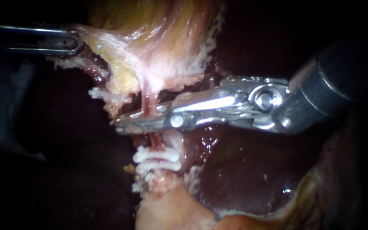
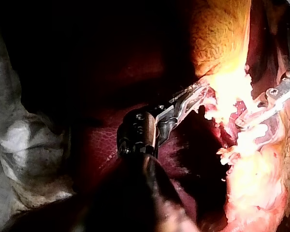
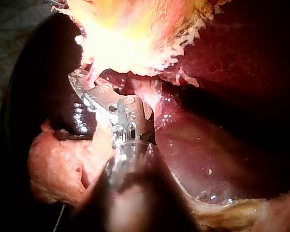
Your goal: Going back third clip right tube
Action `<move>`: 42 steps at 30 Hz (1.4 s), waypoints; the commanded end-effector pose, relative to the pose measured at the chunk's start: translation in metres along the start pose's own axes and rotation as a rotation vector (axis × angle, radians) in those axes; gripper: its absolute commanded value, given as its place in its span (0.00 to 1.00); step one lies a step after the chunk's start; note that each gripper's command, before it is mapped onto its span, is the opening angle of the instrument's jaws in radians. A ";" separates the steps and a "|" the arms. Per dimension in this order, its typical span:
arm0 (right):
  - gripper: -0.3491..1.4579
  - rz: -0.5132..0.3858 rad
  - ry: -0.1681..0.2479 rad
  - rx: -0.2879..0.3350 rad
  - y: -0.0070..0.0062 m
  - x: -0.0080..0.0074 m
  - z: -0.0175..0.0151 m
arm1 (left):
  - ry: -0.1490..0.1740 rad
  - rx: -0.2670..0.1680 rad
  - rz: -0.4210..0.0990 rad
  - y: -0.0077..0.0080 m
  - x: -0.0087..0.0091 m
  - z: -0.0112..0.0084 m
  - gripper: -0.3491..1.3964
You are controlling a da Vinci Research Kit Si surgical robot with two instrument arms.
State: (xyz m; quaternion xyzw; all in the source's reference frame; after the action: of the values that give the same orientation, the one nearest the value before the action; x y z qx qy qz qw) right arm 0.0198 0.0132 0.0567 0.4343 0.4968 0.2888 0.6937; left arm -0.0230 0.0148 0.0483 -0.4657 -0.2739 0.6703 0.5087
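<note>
Right instrument (image 1: 122, 122) lies across the tube (image 1: 150, 102), jaws slightly parted with the tube between them. Two clips (image 1: 157, 159) sit on the tube just below the jaws. A third clip is possibly hidden in the jaws, unconfirmed. Withdrawal not yet done. Left instrument (image 1: 76, 41) pinches the gallbladder (image 1: 158, 47) edge, pulling it taut.

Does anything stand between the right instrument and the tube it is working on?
Nothing visible does: the right instrument lies directly across the tube, just above two white clips.
</note>
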 end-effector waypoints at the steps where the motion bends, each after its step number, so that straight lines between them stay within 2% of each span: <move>1: 0.00 0.000 0.000 0.000 0.0000 0.0000 0.0000 | 0.000 0.000 0.000 0.0000 0.0000 0.0000 0.00; 2: 0.00 0.000 -0.003 -0.001 0.0000 -0.0001 0.0000 | 0.000 0.000 0.000 0.0000 0.0000 0.0000 0.00; 4: 0.15 -0.008 0.012 0.008 0.0001 -0.0003 0.0000 | 0.000 0.000 0.000 0.0000 0.0000 0.0000 0.00; 5: 0.26 -0.009 0.025 0.015 0.0001 -0.0003 0.0000 | 0.000 0.000 0.000 0.0001 0.0000 0.0000 0.00; 8: 0.40 -0.009 0.044 0.024 0.0002 -0.0003 0.0001 | 0.000 0.000 0.000 0.0001 -0.0001 0.0000 0.00; 14: 0.42 -0.019 0.050 0.008 0.0009 -0.0008 0.0003 | 0.001 0.001 0.001 0.0001 -0.0001 0.0000 0.00; 18: 0.44 -0.127 0.062 -0.050 0.0027 -0.0019 0.0004 | 0.001 0.001 0.001 0.0002 -0.0002 0.0000 0.00; 21: 0.46 -0.211 0.026 -0.115 0.0039 -0.0024 0.0003 | 0.001 0.001 0.001 0.0002 -0.0002 0.0000 0.00; 25: 0.47 -0.317 -0.009 -0.160 0.0045 -0.0029 -0.0006 | 0.001 0.001 0.001 0.0001 -0.0002 0.0000 0.00; 34: 0.47 -0.530 -0.031 -0.181 0.0028 -0.0053 -0.0061 | 0.000 0.000 0.001 0.0001 -0.0002 -0.0001 0.00; 42: 0.47 -0.626 -0.044 -0.175 0.0004 -0.0066 -0.0115 | 0.000 0.000 0.001 0.0001 -0.0002 -0.0002 0.00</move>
State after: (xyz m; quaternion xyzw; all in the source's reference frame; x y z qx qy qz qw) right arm 0.0060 0.0116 0.0581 0.2021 0.5656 0.0891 0.7946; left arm -0.0229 0.0145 0.0483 -0.4658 -0.2734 0.6706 0.5085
